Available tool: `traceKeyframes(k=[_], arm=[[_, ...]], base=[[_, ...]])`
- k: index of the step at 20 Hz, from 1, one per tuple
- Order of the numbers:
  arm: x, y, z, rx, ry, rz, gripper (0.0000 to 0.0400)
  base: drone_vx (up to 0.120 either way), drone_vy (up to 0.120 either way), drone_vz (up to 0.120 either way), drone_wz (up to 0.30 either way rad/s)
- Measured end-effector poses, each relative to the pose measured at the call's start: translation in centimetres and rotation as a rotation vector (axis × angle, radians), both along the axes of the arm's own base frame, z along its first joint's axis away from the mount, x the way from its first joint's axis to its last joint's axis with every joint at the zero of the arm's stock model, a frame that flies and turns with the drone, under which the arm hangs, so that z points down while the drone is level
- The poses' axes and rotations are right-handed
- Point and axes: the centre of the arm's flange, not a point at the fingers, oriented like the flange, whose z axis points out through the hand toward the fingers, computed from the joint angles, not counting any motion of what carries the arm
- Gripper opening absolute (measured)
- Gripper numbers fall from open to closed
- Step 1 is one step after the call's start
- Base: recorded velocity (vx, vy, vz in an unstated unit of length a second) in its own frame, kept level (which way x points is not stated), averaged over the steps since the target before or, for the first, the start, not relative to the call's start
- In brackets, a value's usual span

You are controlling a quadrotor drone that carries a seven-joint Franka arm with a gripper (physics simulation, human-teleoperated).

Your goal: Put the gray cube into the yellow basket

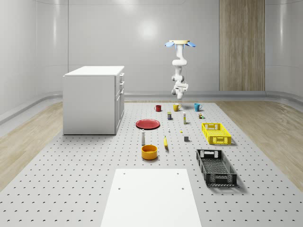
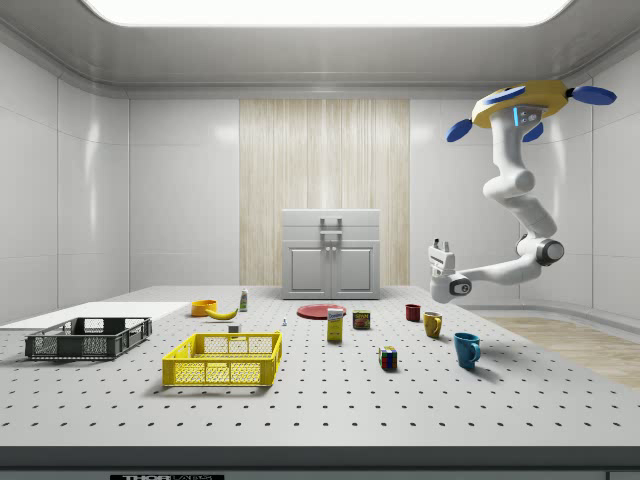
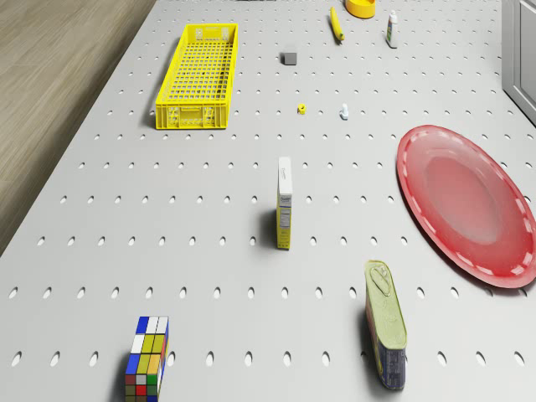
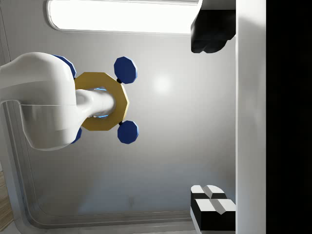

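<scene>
White gripper points upward at the end of the folded arm; its fingers stand spread apart, holding nothing. It hangs above the far end of the pegboard table, over the row of mugs. Drone hovers high above the same far edge. Gray cube rests on the table, just left of the yellow basket in the whole-scene view, apart from it. Red plate lies further left, near the white cabinet.
</scene>
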Motion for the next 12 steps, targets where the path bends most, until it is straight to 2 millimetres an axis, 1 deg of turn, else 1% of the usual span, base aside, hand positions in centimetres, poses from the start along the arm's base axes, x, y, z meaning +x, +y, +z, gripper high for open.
traceKeyframes(k=[4,7,10,12], arm=[[0.0,1.7,-0.5,-0.174,-0.003,-0.005,0.04],[0.0,3.7,-1.5,-0.399,-0.004,-0.012,0.04],[0.1,6.1,-3.9,-0.743,-0.005,-0.023,0.04],[0.1,7.5,-6.5,-1.043,-0.005,-0.032,0.04]], base=[[0.12,0.0,0.0,0.0],[0.12,0.0,0.0,0.0],[0.12,0.0,0.0,0.0],[0.12,0.0,0.0,0.0]])
